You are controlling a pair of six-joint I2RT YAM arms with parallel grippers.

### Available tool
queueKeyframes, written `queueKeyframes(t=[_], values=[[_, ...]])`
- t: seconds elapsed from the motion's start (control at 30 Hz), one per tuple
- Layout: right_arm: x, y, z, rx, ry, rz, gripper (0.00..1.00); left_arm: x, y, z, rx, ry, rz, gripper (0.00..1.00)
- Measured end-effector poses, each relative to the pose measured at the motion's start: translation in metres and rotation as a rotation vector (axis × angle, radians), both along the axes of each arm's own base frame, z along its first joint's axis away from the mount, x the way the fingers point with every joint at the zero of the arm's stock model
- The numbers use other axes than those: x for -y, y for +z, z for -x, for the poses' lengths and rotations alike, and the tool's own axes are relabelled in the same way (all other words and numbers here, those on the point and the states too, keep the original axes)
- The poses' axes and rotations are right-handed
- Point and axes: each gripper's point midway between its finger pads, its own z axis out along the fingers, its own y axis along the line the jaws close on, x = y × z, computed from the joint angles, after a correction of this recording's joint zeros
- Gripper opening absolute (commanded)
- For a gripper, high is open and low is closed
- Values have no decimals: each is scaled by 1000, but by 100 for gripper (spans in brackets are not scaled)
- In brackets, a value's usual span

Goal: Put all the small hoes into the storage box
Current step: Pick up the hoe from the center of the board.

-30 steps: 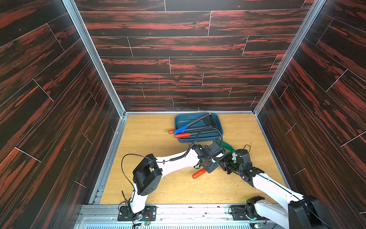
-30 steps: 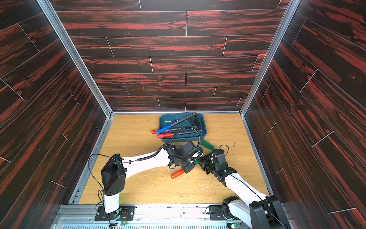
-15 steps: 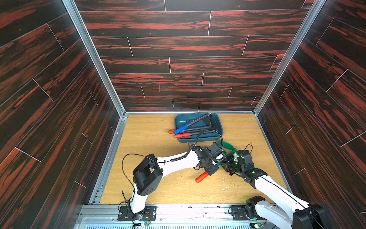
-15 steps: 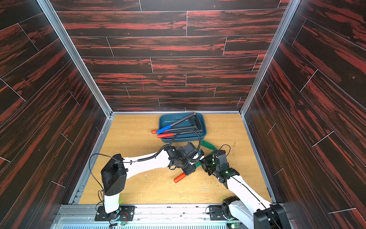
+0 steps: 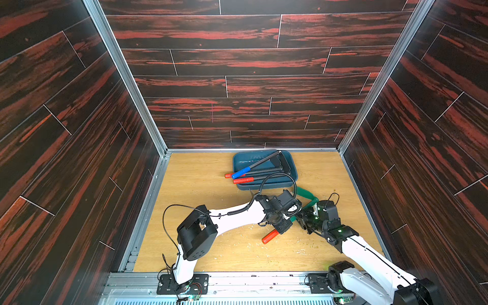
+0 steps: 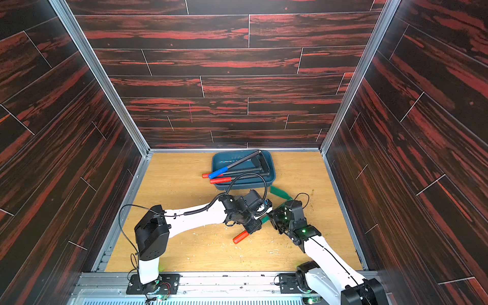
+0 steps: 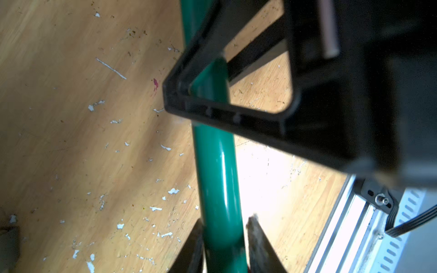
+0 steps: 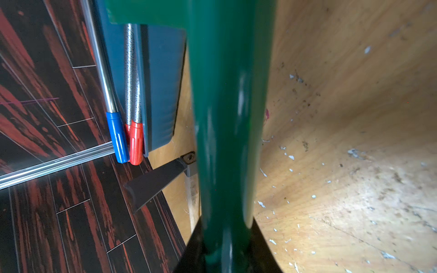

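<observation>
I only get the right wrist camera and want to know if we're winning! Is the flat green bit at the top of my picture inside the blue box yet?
Observer: Not yet. In a top view the blade end of the green-painted small hoe is outside the shallow dark teal plastic storage box, by its near corner.
Operator: What's on the pole's other end?
Observer: A smooth red cylindrical grip, out of your picture, past the fingers at its bottom edge.
Operator: Is another hand on it?
Observer: The left hand has a finger each side of the shaft, beside that grip.
</observation>
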Motion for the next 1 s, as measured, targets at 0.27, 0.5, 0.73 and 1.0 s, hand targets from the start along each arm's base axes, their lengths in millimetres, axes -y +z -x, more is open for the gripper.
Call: queueKeyframes(t=[0.27,0.5,0.73,1.0], values=[[1,4,-1,15,-13,-8,0,-1,0,-4,-6,36,0,15],[1,3,-1,14,-16,-10,0,-1,0,-4,-4,36,1,0],[1,4,-1,22,-5,-5,11,-2,1,-5,2,36,-8,0],[0,22,-4,86,8,-6,21,-3,16,-9,43,21,-30,0]])
